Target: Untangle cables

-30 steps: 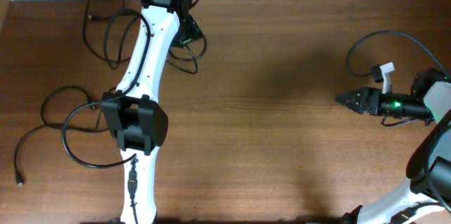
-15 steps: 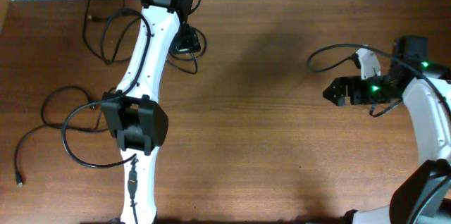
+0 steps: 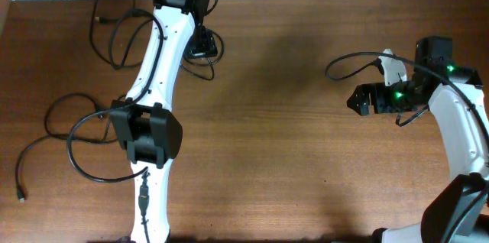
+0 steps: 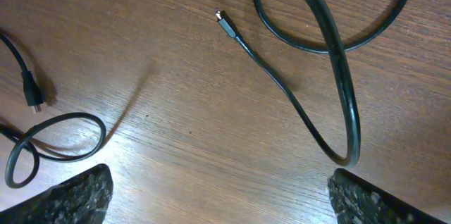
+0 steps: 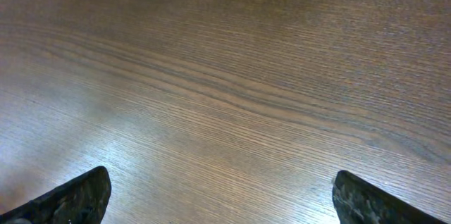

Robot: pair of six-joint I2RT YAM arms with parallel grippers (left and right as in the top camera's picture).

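The left hand point(image 3: 203, 46) is released: fingers point(image 4: 70, 197) spread wide, grasping nothing, hovering over the table point(image 3: 290, 144). The cables point(image 4: 296, 104) lie on the wood straight ahead of it and clear of both fingers.

- One thin cord point(image 4: 271, 72) starts at a small metallic plug point(image 4: 223, 19) well ahead of the hand. It runs back toward the right finger and turns in a tight hairpin just ahead of it.
- A wide loop point(image 4: 366, 34) lies farther ahead.
- Off to the hand's left lies a second cord ending in a black plug point(image 4: 31, 97). A small closed loop point(image 4: 60, 136) sits just ahead of the left finger.
- From overhead, more loose strands point(image 3: 113, 33) lie well apart from this hand, on the other side of the left arm point(image 3: 157, 67).

The right hand point(image 3: 361, 99) is also released, fingers point(image 5: 70, 197) wide with nothing between them. Only wood grain shows ahead of it, and the cables are well apart from it.
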